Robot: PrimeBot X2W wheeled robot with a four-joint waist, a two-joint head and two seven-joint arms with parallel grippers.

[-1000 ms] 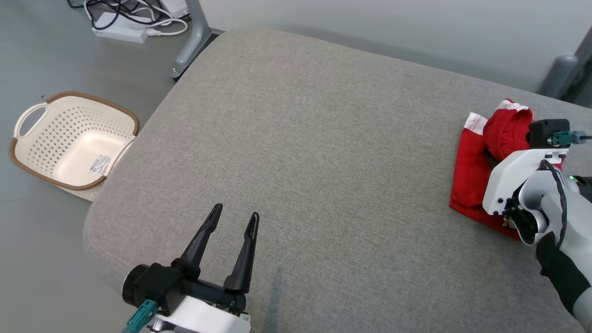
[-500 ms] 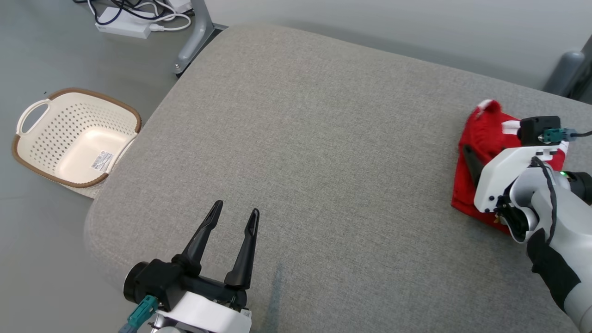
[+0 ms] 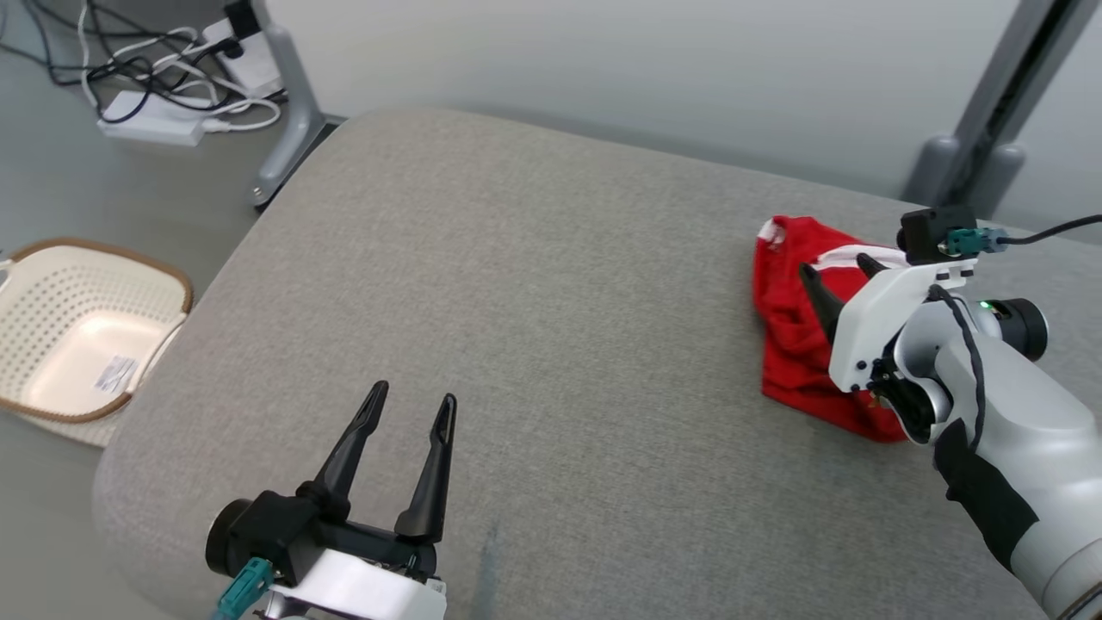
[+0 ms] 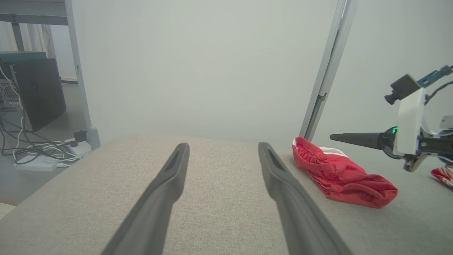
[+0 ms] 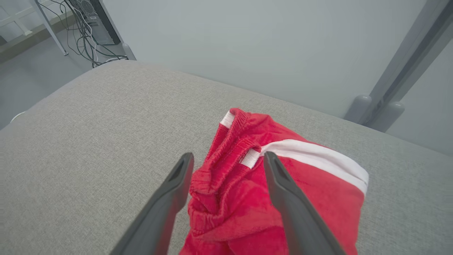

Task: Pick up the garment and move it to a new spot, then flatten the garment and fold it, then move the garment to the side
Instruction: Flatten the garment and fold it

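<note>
Red garment [image 3: 796, 344] under level right gripper [image 3: 833, 267], fingers [image 3: 818, 297] apart and empty; left gripper [image 3: 413, 394] likewise spread.

Overhead head view, low wrists, common garment [image 3: 785, 362]

garment [image 3: 783, 362] on cushion [image 3: 560, 301], right side | basket [image 3: 52, 301] on floor [image 3: 52, 189], left

The garment [image 3: 788, 344] is red, soft-textured cloth with a white stripe and a gathered, ribbed waistband. It lies in a loosely folded, rumpled bundle on the grey fabric-covered desk [image 3: 551, 301], toward the far right part. The waistband end is bunched and slightly raised; the stripe runs across the top layer.
</note>
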